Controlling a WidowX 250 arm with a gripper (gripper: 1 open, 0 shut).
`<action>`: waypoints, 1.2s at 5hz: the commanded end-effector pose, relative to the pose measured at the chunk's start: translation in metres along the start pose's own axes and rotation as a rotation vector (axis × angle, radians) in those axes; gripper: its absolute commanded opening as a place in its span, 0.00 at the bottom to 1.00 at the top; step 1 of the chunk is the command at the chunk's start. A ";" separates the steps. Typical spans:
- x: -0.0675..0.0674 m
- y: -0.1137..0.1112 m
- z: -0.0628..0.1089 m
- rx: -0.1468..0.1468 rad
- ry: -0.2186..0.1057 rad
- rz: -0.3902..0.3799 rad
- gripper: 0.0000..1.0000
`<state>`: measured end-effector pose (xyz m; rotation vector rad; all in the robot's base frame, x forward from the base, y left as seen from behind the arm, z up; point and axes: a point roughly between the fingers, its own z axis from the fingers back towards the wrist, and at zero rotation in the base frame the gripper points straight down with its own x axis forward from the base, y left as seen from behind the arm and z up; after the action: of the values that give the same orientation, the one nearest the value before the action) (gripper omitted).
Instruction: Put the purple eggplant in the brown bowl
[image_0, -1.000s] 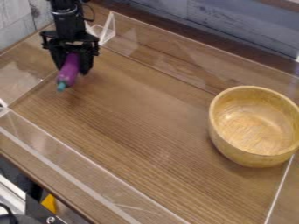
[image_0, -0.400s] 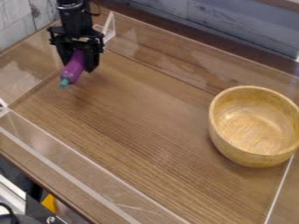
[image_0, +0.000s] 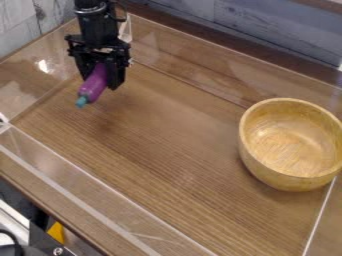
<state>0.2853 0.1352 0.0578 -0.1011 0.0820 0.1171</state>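
Observation:
The purple eggplant (image_0: 94, 88) hangs tilted just above the wooden table at the upper left, its teal stem end pointing down-left. My black gripper (image_0: 99, 72) points straight down and is shut on the eggplant's upper part, the fingers either side of it. The brown bowl (image_0: 291, 143) sits empty at the right side of the table, well away from the gripper.
The wooden tabletop (image_0: 160, 140) is fenced by low clear acrylic walls (image_0: 94, 190) along the front, left and back. A grey plank wall runs behind. Open wood lies between the gripper and the bowl.
The gripper has carried the eggplant a little to the right, toward the bowl, and slightly down in the picture. The wrist has rolled a bit. The bowl has not moved.

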 end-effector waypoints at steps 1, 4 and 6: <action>-0.001 -0.013 0.020 0.008 -0.076 0.012 0.00; -0.009 -0.133 0.031 -0.057 -0.026 -0.095 0.00; -0.011 -0.215 0.005 -0.064 -0.009 -0.096 0.00</action>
<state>0.2939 -0.0761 0.0705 -0.1565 0.1185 0.0283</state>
